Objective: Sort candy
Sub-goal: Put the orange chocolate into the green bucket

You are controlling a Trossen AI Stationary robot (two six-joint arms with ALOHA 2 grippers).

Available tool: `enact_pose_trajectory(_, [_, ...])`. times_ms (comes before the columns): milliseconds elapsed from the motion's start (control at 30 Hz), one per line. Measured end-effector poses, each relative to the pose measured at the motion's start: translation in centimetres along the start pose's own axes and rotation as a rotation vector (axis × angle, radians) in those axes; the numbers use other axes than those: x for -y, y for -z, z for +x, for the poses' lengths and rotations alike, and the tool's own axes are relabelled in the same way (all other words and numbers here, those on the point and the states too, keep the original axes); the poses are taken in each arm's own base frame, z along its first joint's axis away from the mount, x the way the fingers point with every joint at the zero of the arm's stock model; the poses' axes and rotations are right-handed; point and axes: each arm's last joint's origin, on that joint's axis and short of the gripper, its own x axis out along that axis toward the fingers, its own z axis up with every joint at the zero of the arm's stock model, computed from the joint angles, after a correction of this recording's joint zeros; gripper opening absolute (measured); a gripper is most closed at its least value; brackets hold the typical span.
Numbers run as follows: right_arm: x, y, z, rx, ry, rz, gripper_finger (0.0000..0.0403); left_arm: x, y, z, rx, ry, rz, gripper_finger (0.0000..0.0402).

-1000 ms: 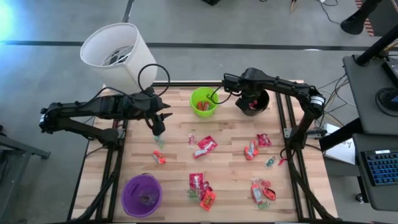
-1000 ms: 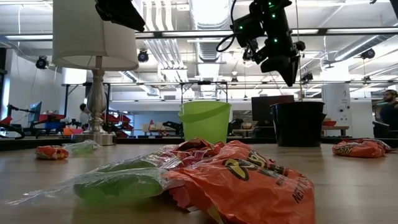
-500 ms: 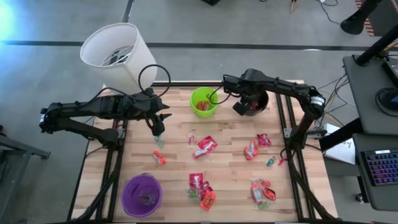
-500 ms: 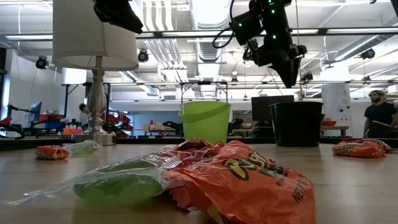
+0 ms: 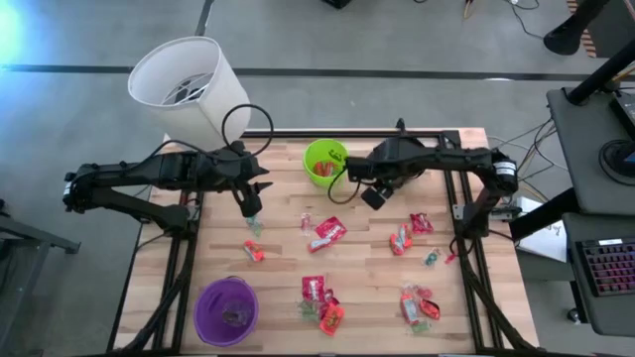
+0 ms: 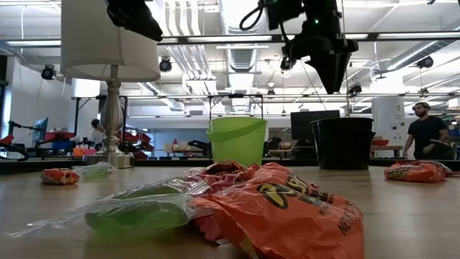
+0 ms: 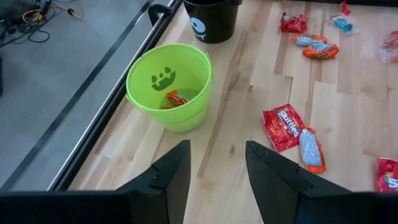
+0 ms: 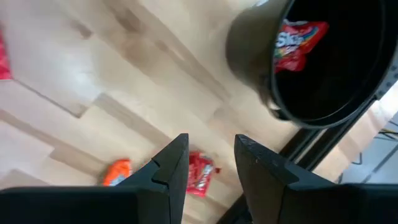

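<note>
Candy lies scattered on the wooden table: a red packet (image 5: 327, 231) near the middle, an orange sweet (image 5: 253, 250), and more at the right (image 5: 402, 238) and near edge (image 5: 417, 305). The green cup (image 7: 169, 84) holds orange candy (image 7: 174, 98). The black cup (image 8: 323, 62) holds a red packet (image 8: 298, 40). My right gripper (image 5: 375, 196) hangs open and empty above the table, between the green and black cups, pointing down. My left gripper (image 5: 250, 203) hovers open and empty over the table's far left part.
A purple cup (image 5: 226, 310) stands at the near left corner. A white lamp (image 5: 184, 84) rises at the far left corner. In the low view, an orange packet (image 6: 287, 208) and a green one (image 6: 136, 212) lie close in front. A person (image 6: 424, 137) stands beyond the table.
My right gripper has swung from above the black cup toward the table's near edge and a little toward its left, staying high above the wood. The left arm has kept still. A person has walked further into sight behind the table.
</note>
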Motion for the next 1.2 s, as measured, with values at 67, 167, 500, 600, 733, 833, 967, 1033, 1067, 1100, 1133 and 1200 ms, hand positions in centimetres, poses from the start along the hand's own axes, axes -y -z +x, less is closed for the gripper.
enact_pose_trajectory(67, [-0.8,0.6,-0.2,0.008,-0.001,0.007,0.0123,0.0,0.0,0.0,0.0,0.0,0.0,0.0137])
enact_pose_trajectory(167, [-1.9,1.5,-0.6,0.018,-0.006,0.02,0.0123,0.0,0.0,0.0,-0.004,0.0,0.002,0.0137])
enact_pose_trajectory(500, [-5.5,5.3,-1.6,0.02,-0.049,0.086,0.0123,0.0,0.1,0.0,-0.007,-0.001,0.003,0.0137])
enact_pose_trajectory(600, [-6.4,6.5,-1.9,0.029,-0.053,0.116,0.0123,0.0,0.1,0.0,-0.008,-0.001,0.004,0.0137])
enact_pose_trajectory(733, [-7.7,8.3,-2.3,0.042,-0.062,0.149,0.0123,0.0,0.1,0.0,-0.007,-0.001,0.01,0.0137])
enact_pose_trajectory(833, [-8.5,9.7,-2.5,0.052,-0.069,0.171,0.0123,0.0,0.1,0.0,-0.007,-0.001,0.01,0.0137])
enact_pose_trajectory(967, [-9.4,11.3,-2.6,0.062,-0.075,0.205,0.0123,0.0,0.1,0.0,-0.006,-0.001,0.01,0.0137])
enact_pose_trajectory(1033, [-9.8,12.1,-2.6,0.066,-0.076,0.219,0.0123,0.0,0.1,0.0,-0.006,-0.001,0.009,0.0137])
enact_pose_trajectory(1067, [-10.0,12.5,-2.5,0.068,-0.079,0.228,0.0123,0.0,0.1,0.0,-0.006,-0.001,0.008,0.0137])
enact_pose_trajectory(1100, [-10.2,12.9,-2.4,0.071,-0.079,0.236,0.0123,0.0,0.1,0.0,-0.006,0.0,0.007,0.0137])
enact_pose_trajectory(1133, [-10.3,13.3,-2.3,0.073,-0.078,0.243,0.0123,0.0,0.1,0.0,-0.006,-0.001,0.007,0.0137])
enact_pose_trajectory(1200, [-10.6,14.2,-1.9,0.073,-0.063,0.244,0.0123,0.0,0.1,0.0,-0.006,0.0,0.007,0.0137])
